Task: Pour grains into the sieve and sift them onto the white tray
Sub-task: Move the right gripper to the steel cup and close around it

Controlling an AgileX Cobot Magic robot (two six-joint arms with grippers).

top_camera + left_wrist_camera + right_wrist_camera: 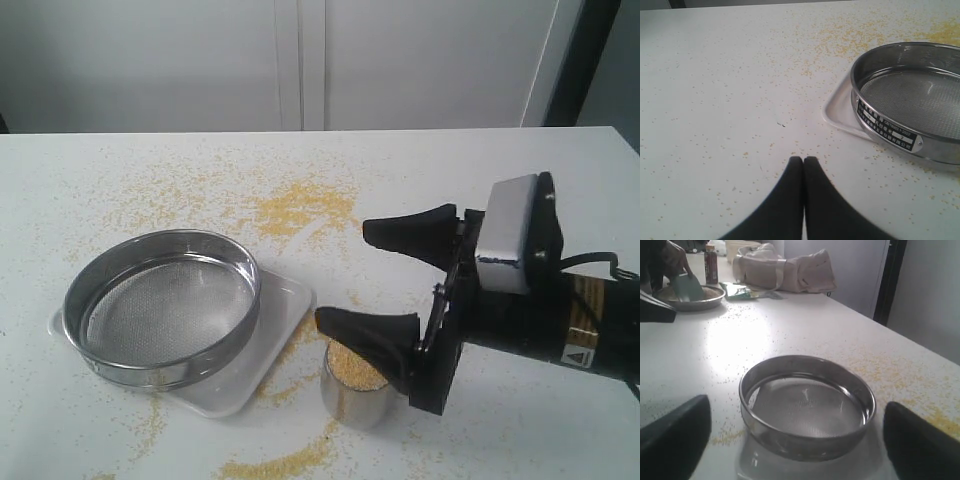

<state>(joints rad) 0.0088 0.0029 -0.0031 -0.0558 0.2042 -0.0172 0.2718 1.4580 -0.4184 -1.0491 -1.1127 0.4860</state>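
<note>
We should centre the right gripper (342,275), jaws wide apart, squarely around the steel cup (352,402) of grains (352,368); left gripper (803,161) is pinched together.

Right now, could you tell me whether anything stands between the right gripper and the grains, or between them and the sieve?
Nothing visible does. The open right gripper hangs by the steel cup holding the grains, and only grain-strewn table and a white tray corner lie between cup and sieve.
</note>
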